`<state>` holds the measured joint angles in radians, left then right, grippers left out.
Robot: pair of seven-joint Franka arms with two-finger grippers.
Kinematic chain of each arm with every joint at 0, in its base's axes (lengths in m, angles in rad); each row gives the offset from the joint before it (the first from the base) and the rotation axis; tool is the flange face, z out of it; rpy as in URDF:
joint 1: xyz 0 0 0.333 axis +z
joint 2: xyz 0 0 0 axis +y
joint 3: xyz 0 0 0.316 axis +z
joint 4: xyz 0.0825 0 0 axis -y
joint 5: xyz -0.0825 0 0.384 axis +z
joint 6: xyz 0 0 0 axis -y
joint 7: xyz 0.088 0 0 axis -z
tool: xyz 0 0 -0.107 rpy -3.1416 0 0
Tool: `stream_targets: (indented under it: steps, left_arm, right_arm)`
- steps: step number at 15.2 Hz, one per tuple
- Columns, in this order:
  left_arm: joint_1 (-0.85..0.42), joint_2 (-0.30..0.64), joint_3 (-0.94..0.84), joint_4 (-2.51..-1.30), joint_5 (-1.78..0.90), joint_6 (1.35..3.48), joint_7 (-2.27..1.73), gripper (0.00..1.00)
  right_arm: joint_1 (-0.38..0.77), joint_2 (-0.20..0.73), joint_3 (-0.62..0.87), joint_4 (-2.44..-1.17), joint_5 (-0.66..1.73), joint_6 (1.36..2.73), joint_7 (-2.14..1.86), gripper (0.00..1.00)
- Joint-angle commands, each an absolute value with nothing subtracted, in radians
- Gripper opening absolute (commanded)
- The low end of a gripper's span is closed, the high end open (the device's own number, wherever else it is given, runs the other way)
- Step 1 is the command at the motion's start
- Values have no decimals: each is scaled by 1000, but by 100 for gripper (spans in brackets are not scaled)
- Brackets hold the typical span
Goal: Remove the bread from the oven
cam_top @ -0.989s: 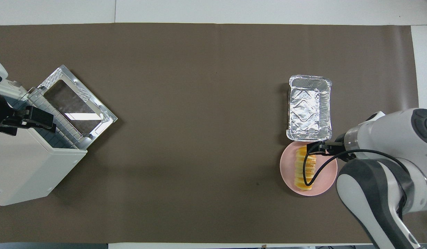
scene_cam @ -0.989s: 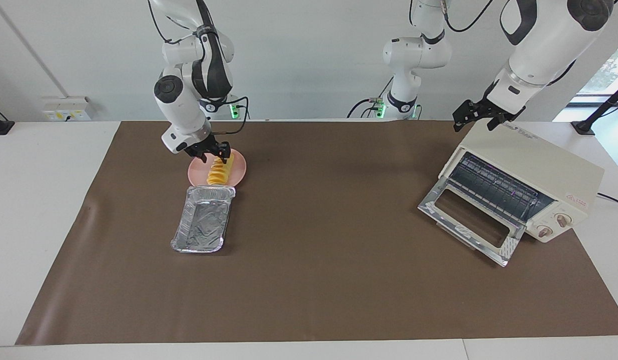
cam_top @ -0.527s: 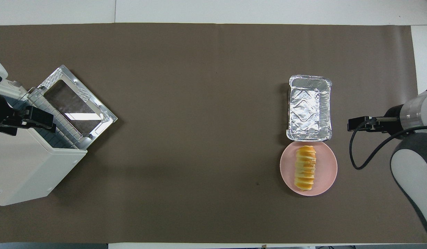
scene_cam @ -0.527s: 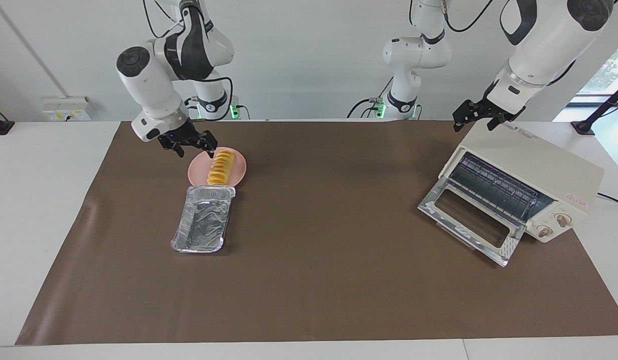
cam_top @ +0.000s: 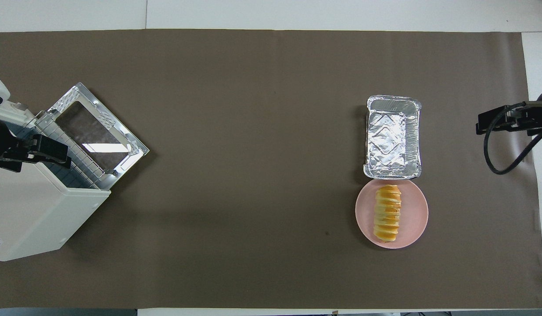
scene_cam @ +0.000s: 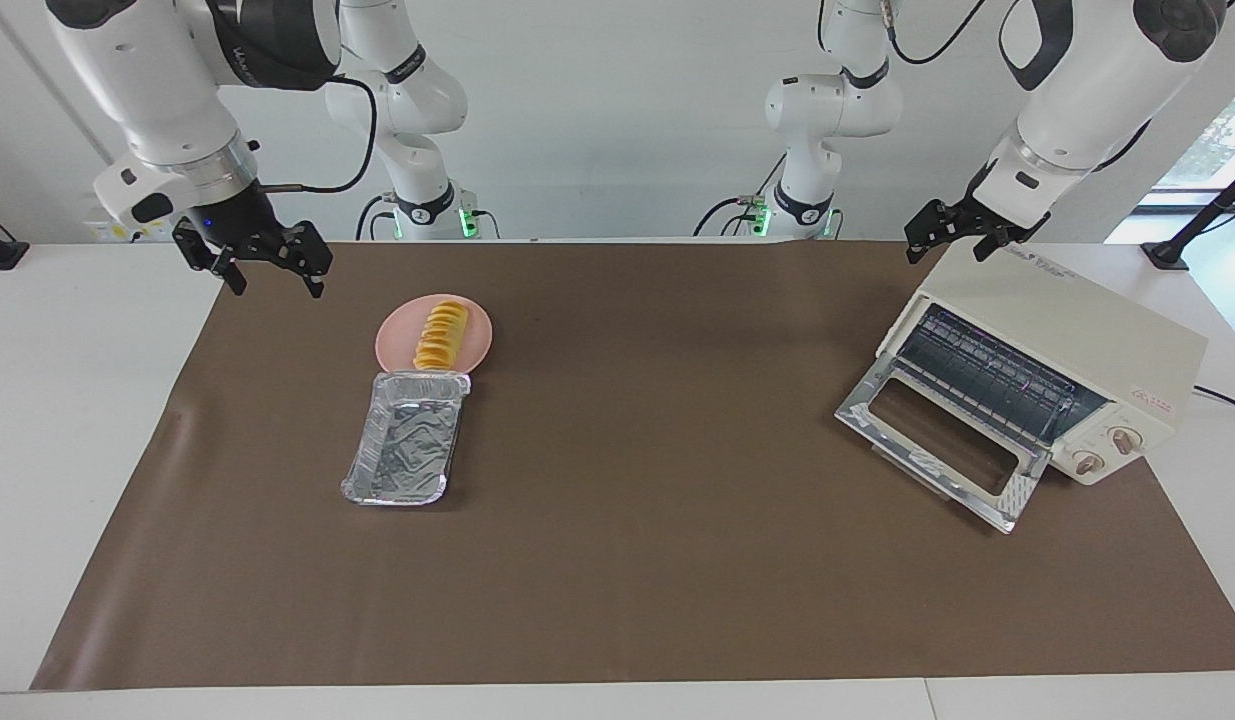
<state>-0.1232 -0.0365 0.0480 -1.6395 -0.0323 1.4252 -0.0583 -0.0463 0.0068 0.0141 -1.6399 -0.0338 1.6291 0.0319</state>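
The bread [scene_cam: 441, 336] lies on a round pink plate [scene_cam: 395, 340]; it also shows in the overhead view [cam_top: 387, 213]. The cream-white oven [scene_cam: 1072, 325] stands at the left arm's end of the table with its glass door [scene_cam: 937, 440] dropped open, and its wire rack looks bare. My right gripper [scene_cam: 270, 268] is open, empty and raised over the mat's edge at the right arm's end, apart from the bread. My left gripper [scene_cam: 942, 240] is open and waits over the oven's top.
A crinkled silver foil tray [scene_cam: 405, 438] lies against the plate, farther from the robots, and is empty. A brown mat [scene_cam: 657, 400] covers the table. The open oven door juts out toward the middle of the mat.
My right gripper has let go of the bread, risen and swung away toward the right arm's end of the table. The bread stays on the plate. The left arm has not moved.
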Motion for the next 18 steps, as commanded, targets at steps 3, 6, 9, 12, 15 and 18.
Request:
stream_targets:
  steps: [3, 6, 9, 12, 15, 18]
  left_arm:
    - [-114, -52, 40, -1652, -18, 1439, -55, 100]
    - [-114, -52, 40, -1652, -18, 1439, -55, 100]
    - [-114, -52, 40, -1652, -18, 1439, -55, 100]
    - [-114, -52, 40, -1652, -18, 1439, -55, 100]
    - [-114, -52, 40, -1652, -18, 1439, -55, 100]
    - [-114, -52, 40, -1652, -18, 1439, -55, 100]
  right_arm:
    - [-60, 21, 15, -1603, -51, 1585, 5, 100]
    - [-66, 11, 9, -1609, -52, 1583, 5, 100]
    - [-67, 11, 9, -1609, -41, 1580, 11, 100]
    - [-67, 2, 9, -1609, -32, 1560, 12, 100]
    - [-67, -6, 11, -1609, -15, 1549, 18, 100]
    - [-66, -6, 11, -1611, -15, 1548, 18, 100]
